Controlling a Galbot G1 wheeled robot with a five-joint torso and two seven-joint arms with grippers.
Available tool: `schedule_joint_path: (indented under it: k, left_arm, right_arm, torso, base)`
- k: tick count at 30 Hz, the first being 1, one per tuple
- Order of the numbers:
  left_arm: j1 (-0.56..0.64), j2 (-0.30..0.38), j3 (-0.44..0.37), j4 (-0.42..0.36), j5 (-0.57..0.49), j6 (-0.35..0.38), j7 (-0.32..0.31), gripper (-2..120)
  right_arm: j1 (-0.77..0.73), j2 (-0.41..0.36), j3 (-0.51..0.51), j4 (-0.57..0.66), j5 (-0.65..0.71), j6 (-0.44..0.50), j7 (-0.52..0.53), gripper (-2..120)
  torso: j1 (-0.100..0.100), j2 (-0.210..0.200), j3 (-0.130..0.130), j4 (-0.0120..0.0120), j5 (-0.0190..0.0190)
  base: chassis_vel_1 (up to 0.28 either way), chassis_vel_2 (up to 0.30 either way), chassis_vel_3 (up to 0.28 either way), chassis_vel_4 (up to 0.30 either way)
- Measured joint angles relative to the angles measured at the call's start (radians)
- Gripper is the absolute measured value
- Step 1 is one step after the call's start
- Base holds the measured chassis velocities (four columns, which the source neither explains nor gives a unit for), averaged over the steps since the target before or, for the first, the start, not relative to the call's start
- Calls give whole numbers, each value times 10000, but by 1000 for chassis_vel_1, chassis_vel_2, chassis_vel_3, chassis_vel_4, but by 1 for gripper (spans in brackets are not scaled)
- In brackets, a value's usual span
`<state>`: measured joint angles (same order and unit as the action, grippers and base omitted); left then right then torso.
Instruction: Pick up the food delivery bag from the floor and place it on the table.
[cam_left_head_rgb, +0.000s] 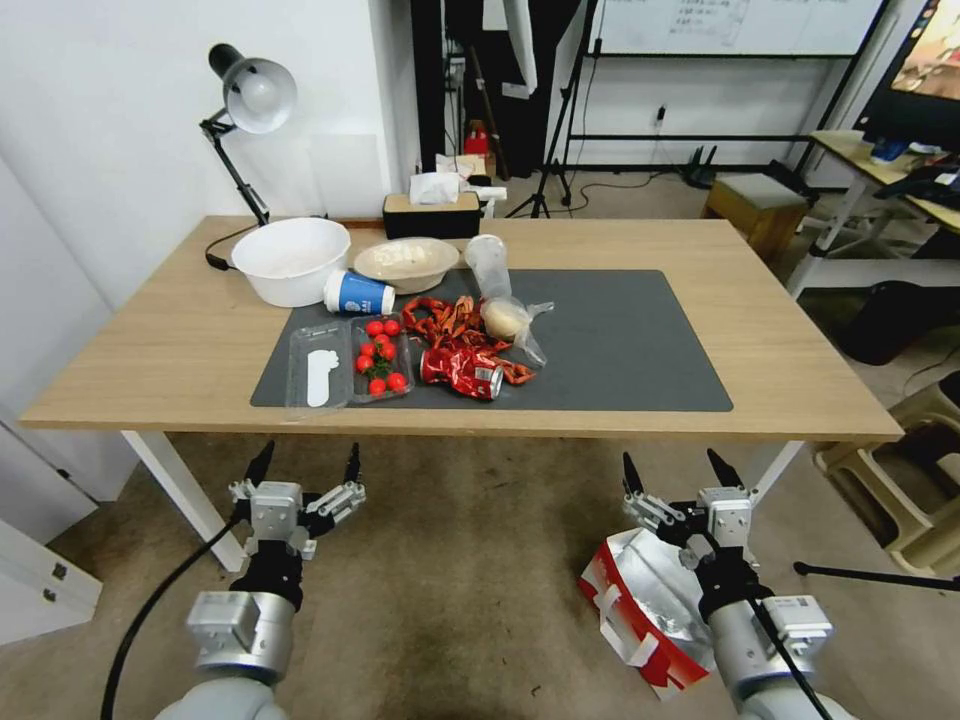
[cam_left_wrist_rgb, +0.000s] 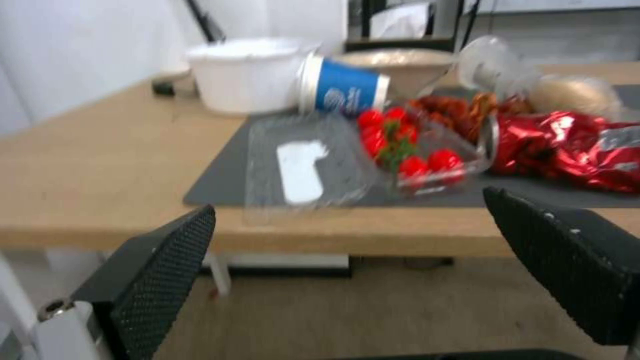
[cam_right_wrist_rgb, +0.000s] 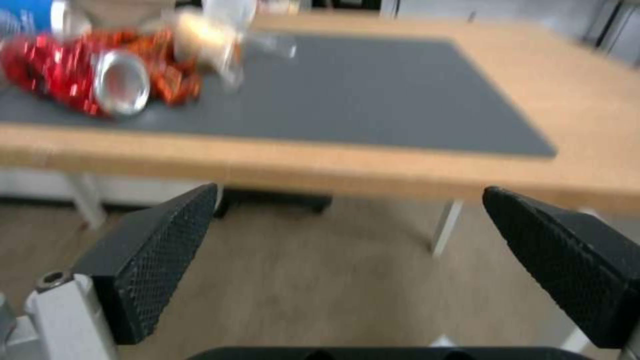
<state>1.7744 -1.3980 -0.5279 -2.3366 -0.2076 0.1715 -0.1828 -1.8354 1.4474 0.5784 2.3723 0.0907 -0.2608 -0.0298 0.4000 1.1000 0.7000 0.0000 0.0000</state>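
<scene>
1. The tabletop (cam_left_head_rgb: 150, 340) is long, light wood on white legs, with a dark grey mat (cam_left_head_rgb: 620, 350) across its middle. It stands against a white wall on the robot's left.
2. The floor (cam_left_head_rgb: 470, 560) is worn and stained, brownish-grey.
3. Behind the tabletop are a black tripod (cam_left_head_rgb: 545, 150), a whiteboard (cam_left_head_rgb: 740, 25) and a low wooden box (cam_left_head_rgb: 755, 205). A cluttered desk (cam_left_head_rgb: 880, 165) stands on the right.
4. On the left half of the tabletop: a desk lamp (cam_left_head_rgb: 250, 95), a white bowl (cam_left_head_rgb: 290, 260), a blue paper cup (cam_left_head_rgb: 358, 293) on its side, a beige bowl (cam_left_head_rgb: 407, 262), a tissue box (cam_left_head_rgb: 432, 210), an open clear tray of cherry tomatoes (cam_left_head_rgb: 380, 355), a crushed red drinks can, a bagged bun (cam_left_head_rgb: 507, 320) and a clear plastic cup (cam_left_head_rgb: 487, 262).
5. The right half of the mat is bare.
6. The food delivery bag (cam_left_head_rgb: 625, 620) lies on the floor in front of the tabletop, on the robot's right, foil lining showing, white handles towards the robot.
7. The right gripper (cam_left_head_rgb: 680, 470) hangs above the bag's far edge, below the tabletop's near edge, jaws apart and holding nothing.
8. The left gripper (cam_left_head_rgb: 305, 465) hangs above bare floor on the left, near a table leg (cam_left_head_rgb: 180, 490), jaws apart and holding nothing.
</scene>
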Motion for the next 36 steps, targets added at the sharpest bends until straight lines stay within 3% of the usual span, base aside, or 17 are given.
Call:
schedule_joint_path:
  k: [2,4,6,7,9,30,36]
  left_arm:
    - [-85,310,69,-121,-639,528,-560,100]
    - [-112,411,91,-160,-839,695,-736,100]
    - [-244,923,199,-361,-1873,1554,-1653,100]
    - [-244,923,199,-361,-1873,1554,-1653,100]
    - [-315,1278,285,-516,-2609,1940,-2258,100]
    - [-260,1376,395,-401,-2904,1110,-2547,100]
    - [-267,1360,387,-421,-2972,1176,-2561,100]
  right_arm:
    - [-98,-140,77,194,250,-695,-85,100]
    - [-118,-163,101,231,329,-801,-110,100]
    - [-137,-188,152,306,505,-927,-168,100]
    - [-137,-188,152,306,505,-927,-168,100]
    - [-138,-187,155,312,515,-927,-171,100]
    - [-134,-141,123,292,418,-791,-153,100]
    - [-143,-141,122,240,410,-601,-169,100]
  torso:
    - [0,0,0,0,-3]
    - [0,0,0,0,-2]
    - [0,0,0,0,-1]
    - [0,0,0,0,-1]
    - [0,0,0,-1,-1]
    - [0,0,0,0,0]
    - [-3,-7,-4,0,0]
  base:
    - [0,0,0,0]
    - [0,0,0,0]
    - [0,0,0,0]
    - [0,0,0,0]
    - [0,0,0,0]
    - [0,0,0,0]
    - [0,0,0,0]
